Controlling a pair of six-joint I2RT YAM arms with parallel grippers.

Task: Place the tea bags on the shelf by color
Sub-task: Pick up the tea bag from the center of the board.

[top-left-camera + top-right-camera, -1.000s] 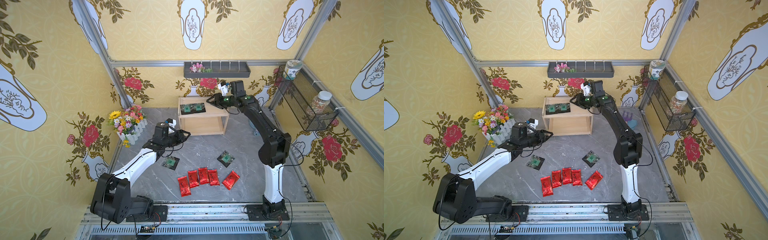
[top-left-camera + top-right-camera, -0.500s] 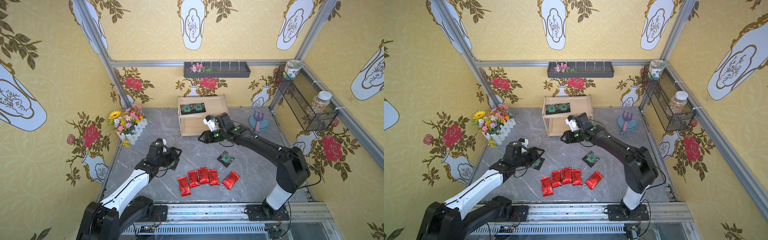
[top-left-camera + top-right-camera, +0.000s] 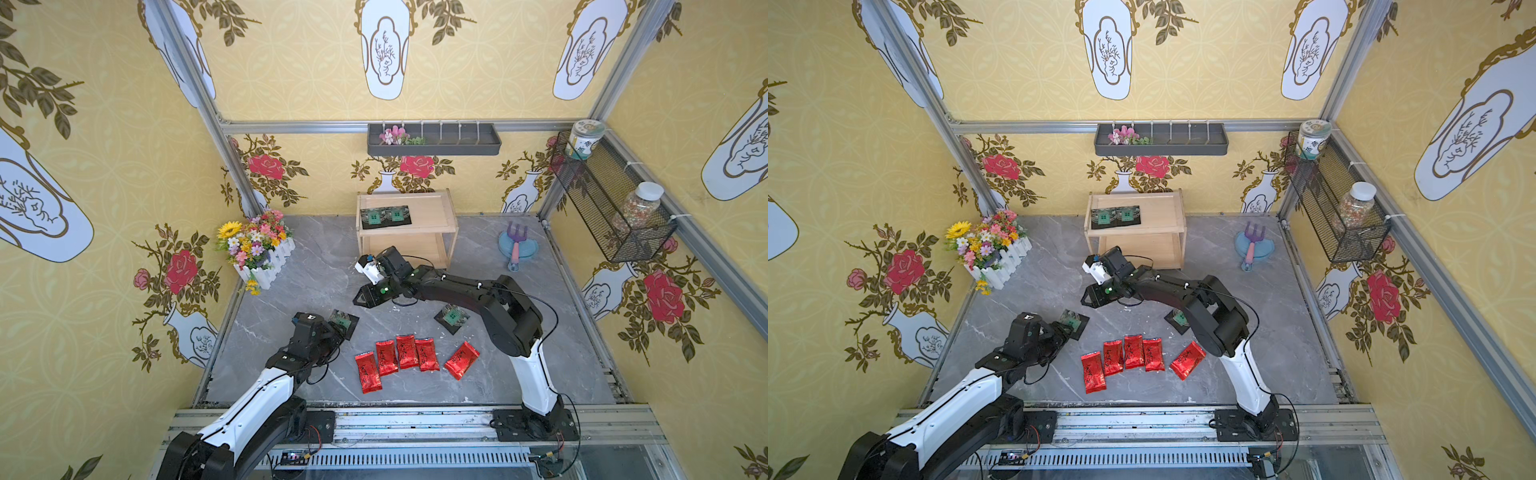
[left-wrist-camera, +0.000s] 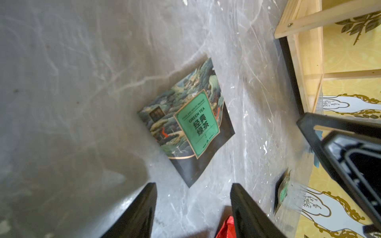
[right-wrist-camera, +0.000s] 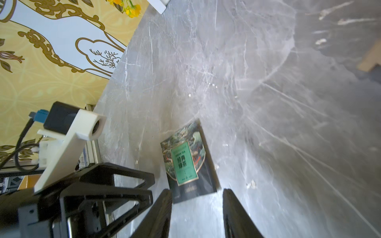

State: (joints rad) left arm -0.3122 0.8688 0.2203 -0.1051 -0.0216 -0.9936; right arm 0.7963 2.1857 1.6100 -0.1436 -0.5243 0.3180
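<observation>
step: pickup of black tea bag (image 4: 185,123) judged in hand | left gripper (image 4: 192,186): jaws parted, empty, bag just ahead | right gripper (image 5: 196,190): jaws parted, empty | next: bag's edge must be pinched

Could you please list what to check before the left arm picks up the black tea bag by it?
1. Left pincer open: ok.
2. Black tea bag lying flat on the table: ok.
3. Bag between the left pincer's fingers: not ok, it lies just ahead.
4. Right pincer clear: not ok, it is aimed at the same bag.
5. Room on the shelf's top tier beside two black bags: ok.
</observation>
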